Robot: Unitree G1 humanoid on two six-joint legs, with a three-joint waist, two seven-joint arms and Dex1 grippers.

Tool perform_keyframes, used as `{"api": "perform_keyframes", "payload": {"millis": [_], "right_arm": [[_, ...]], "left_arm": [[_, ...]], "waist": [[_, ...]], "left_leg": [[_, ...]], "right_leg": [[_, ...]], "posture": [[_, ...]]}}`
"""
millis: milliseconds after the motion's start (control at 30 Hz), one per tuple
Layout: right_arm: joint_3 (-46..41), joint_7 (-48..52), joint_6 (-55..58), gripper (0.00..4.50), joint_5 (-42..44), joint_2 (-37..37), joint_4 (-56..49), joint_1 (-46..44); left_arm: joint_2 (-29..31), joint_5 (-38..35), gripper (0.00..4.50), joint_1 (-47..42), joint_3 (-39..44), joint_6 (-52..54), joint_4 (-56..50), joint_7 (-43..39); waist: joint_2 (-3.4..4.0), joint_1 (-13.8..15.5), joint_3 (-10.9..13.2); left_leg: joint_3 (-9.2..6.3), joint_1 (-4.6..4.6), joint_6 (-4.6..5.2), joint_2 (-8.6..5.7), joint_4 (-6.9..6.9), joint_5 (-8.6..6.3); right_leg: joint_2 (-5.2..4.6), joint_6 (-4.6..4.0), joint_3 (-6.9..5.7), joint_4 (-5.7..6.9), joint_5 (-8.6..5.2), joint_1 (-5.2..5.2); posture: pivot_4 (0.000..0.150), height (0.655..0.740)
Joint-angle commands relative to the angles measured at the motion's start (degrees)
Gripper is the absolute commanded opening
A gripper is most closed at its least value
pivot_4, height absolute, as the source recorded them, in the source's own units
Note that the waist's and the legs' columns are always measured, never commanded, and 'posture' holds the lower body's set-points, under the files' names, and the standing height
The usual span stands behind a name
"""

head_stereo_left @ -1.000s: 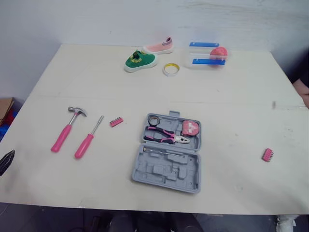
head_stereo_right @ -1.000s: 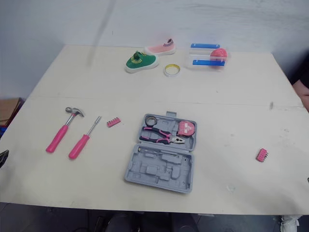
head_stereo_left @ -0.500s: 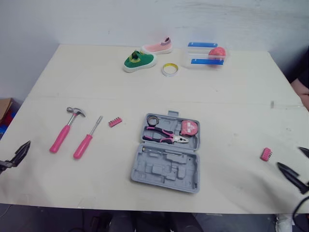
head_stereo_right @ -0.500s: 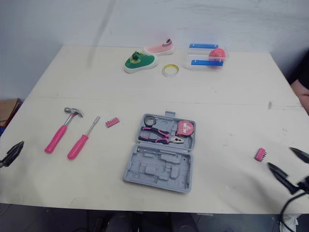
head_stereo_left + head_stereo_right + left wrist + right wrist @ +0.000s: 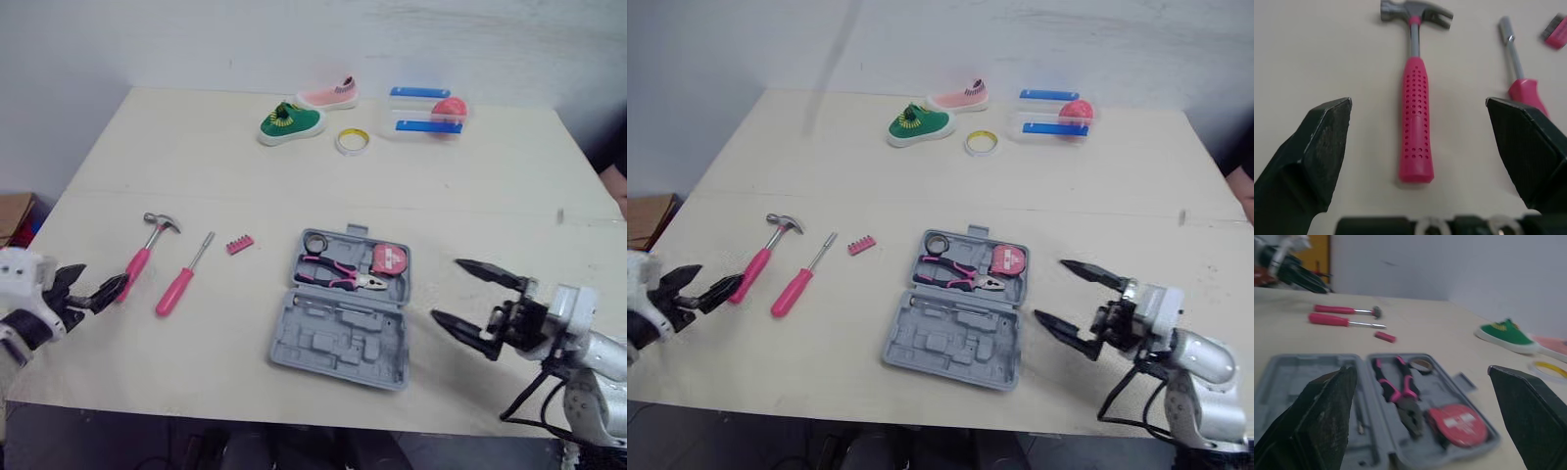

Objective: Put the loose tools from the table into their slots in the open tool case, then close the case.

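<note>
Open wide: left gripper [image 5: 98, 278], at 7 o'clock from the hammer [image 5: 142, 257]. Open wide too: right gripper [image 5: 447, 290], at 3 o'clock from the tool case [image 5: 343, 339].

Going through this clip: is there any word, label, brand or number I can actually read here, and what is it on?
No text here can be read.
Pink tape measure in the tool case: it has a white label, too blurred to read.
Hammer and screwdriver: no markings visible on the pink handles.
</note>
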Motion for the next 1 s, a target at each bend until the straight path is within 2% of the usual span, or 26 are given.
{"api": "perform_keyframes", "payload": {"millis": [33,233,333,500,600,767,833,1000], "right_arm": [[1.63,1.25,0.86,4.5,1.44,-0.07,-3.06,-1.12],[2.62,2.8,1.32,4.5,0.96,-0.56,-3.32,-1.03],[2.25,2.55,1.05,4.5,0.66,-0.32,-2.99,-0.91],[1.77,3.07,1.1,4.5,0.85,-0.8,-2.95,-0.54],[1.63,3.46,1.07,4.5,0.73,-1.14,-3.02,-0.15],[1.24,3.45,0.83,4.5,0.62,-1.27,-3.26,1.04],[0.98,3.6,0.6,4.5,0.57,-1.39,-3.34,1.79],[0.18,3.8,0.14,4.5,0.49,-1.88,-3.11,2.83]], "left_arm": [[3.28,3.53,4.44,-4.75,-4.6,1.1,6.23,-1.88],[5.12,9.86,4.44,-14.34,-13.04,-5.03,19.14,-7.46],[3.97,12.13,4.44,-17.32,-15.44,-9.6,24.07,-9.57],[1.22,14.07,4.44,-21.72,-18.92,-10.36,30.02,-12.08],[0.43,15.45,3.64,-23.35,-19.93,-10.24,32.96,-12.1],[-0.08,16.93,1.39,-24.02,-20.37,-13.41,34.7,-12.82],[-0.29,16.74,0.65,-24.15,-19.64,-14.31,34.76,-12.69],[-1.1,12.07,0.57,-24.73,-12.19,-24.21,30.64,-13.8]], "waist": [[0.01,0.05,0.0],[-0.03,0.35,0.0],[-0.04,0.4,0.0],[-0.04,0.78,0.01],[-0.05,0.95,0.01],[-0.06,0.92,0.0],[-0.06,0.94,0.0],[-0.16,0.97,0.06]], "left_leg": [[0.04,0.03,0.0,-0.03,-0.01,0.0],[0.44,-0.28,-0.01,0.02,0.05,0.01],[0.74,-0.34,-0.01,0.03,0.17,0.04],[0.75,-0.29,0.03,0.09,0.6,0.06],[0.72,-0.24,0.11,0.06,0.88,0.02],[0.69,-0.05,0.2,0.0,0.88,0.04],[0.65,-0.04,0.21,0.01,0.88,0.05],[0.6,-0.14,0.21,0.03,0.86,0.07]], "right_leg": [[0.0,0.0,-0.02,0.02,0.0,0.0],[0.04,-0.03,-0.18,0.24,-0.02,-0.63],[0.09,0.01,0.12,0.51,-0.07,-0.93],[0.08,0.03,0.18,1.03,-0.11,-0.94],[0.04,0.04,0.19,1.34,-0.11,-0.9],[-0.06,0.12,0.2,1.5,-0.04,-0.77],[-0.06,0.11,0.18,1.54,-0.04,-0.77],[-0.05,0.11,0.16,1.57,-0.04,-0.84]], "posture": [[0.15,0.74],[0.15,0.74],[0.15,0.74],[0.15,0.74],[0.15,0.74],[0.15,0.74],[0.15,0.74],[0.15,0.74]]}}
